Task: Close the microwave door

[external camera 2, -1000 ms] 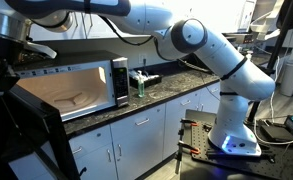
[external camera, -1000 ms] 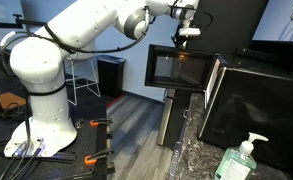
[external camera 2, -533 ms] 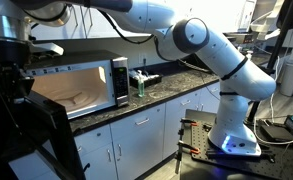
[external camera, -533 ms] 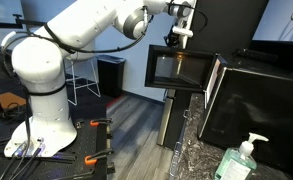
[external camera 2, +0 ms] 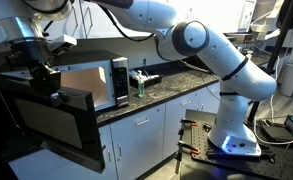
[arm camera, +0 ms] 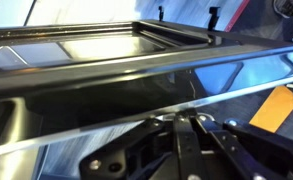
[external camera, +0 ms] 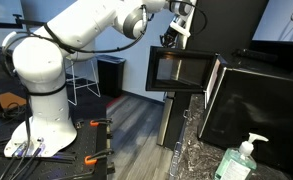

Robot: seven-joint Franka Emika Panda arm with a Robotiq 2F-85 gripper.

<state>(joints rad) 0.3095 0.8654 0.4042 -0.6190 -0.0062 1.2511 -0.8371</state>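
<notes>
Setting: We see a large black boxy microwave [external camera 2: 114, 82] standing on a dark speckled stone desk [external camera 2: 176, 88], set back from its front edge.
Task object: The flat black rectangular microwave door with a wide dark glossy window [external camera: 180, 68] stands open and swings out beyond the front edge of the desk.
Cavity: The pale, lit cavity [external camera 2: 86, 85] is exposed behind the door, so the door is clearly not latched.
Gripper position: The dark Robotiq gripper [external camera: 178, 32] sits at the top rim of the microwave door. In the wrist view that rim runs across the whole frame, just ahead of the gripper [arm camera: 186, 135].
Contact: We cannot tell whether the gripper touches the rim or hangs just beside it.
Hand state: The fingers are clenched. Their linkage shows low in the wrist view, but the tips merge with the dark rim.
Done: We judge the approach complete, since the gripper is placed where a push on the door can begin.
Left: We judge nearly all of the closing undone. The door has to travel back over the front edge of the desk and seat against the thin silvery front of the microwave.
Bystander: A clear green-tinted sanitizer bottle with a white pump [external camera 2: 140, 82] stands on the desk just beside the microwave, on the side away from the door.
</notes>
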